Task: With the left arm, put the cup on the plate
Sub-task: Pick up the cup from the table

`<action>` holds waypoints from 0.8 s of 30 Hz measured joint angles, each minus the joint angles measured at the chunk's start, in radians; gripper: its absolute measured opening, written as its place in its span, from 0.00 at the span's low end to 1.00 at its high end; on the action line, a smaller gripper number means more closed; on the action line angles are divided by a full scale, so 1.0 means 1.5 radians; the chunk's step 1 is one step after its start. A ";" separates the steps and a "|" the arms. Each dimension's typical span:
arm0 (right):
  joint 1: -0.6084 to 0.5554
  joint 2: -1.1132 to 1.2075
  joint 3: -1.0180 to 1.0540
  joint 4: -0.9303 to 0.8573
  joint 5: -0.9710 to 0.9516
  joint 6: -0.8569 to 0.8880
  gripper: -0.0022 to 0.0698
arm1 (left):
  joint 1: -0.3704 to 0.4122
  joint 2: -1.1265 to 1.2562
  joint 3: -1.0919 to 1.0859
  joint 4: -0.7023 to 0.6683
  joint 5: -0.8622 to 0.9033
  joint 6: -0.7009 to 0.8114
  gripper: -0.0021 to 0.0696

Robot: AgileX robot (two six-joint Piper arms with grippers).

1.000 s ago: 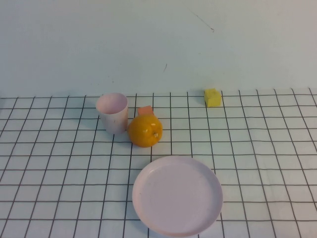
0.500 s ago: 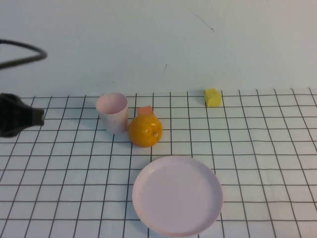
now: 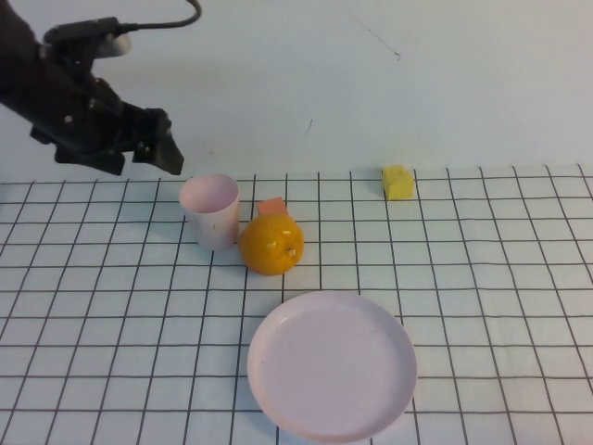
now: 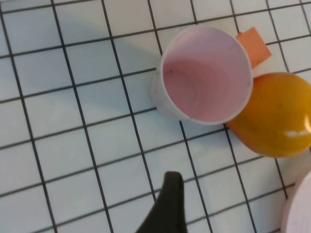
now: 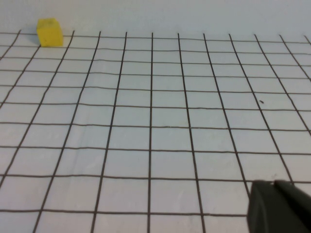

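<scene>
The pale pink cup [image 3: 210, 211] stands upright on the gridded cloth, touching the orange fruit [image 3: 271, 245] on its right. The pink plate [image 3: 332, 364] lies empty near the front. My left gripper [image 3: 157, 148] hangs in the air just left of and behind the cup, open and empty. In the left wrist view I look down into the cup [image 4: 206, 73]. One black finger [image 4: 170, 199] shows short of it, and the plate's rim [image 4: 299, 208] shows in the corner. My right gripper [image 5: 272, 187] is shut and empty, low over bare cloth, and out of the high view.
A small orange block [image 3: 271, 206] lies behind the fruit. A yellow block [image 3: 397, 182] sits at the back right and also shows in the right wrist view [image 5: 49, 32]. A pale wall stands behind the table.
My left arm has come in from the left edge and moved down and right. It now hovers beside the cup. The cup, fruit and plate have not moved.
</scene>
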 joint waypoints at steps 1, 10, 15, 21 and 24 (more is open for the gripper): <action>0.000 0.000 0.000 0.000 0.000 0.000 0.03 | -0.005 0.035 -0.037 0.008 0.011 -0.006 0.91; 0.000 0.000 0.000 0.000 0.000 0.000 0.03 | -0.058 0.296 -0.329 0.122 0.091 -0.077 0.91; 0.000 0.000 0.000 0.000 0.000 0.000 0.03 | -0.064 0.371 -0.405 0.152 0.115 -0.106 0.82; 0.000 0.000 0.000 0.000 0.000 0.000 0.03 | -0.064 0.388 -0.412 0.169 0.125 -0.111 0.48; 0.000 0.000 0.000 0.000 0.000 0.000 0.03 | -0.064 0.391 -0.412 0.169 0.131 -0.100 0.30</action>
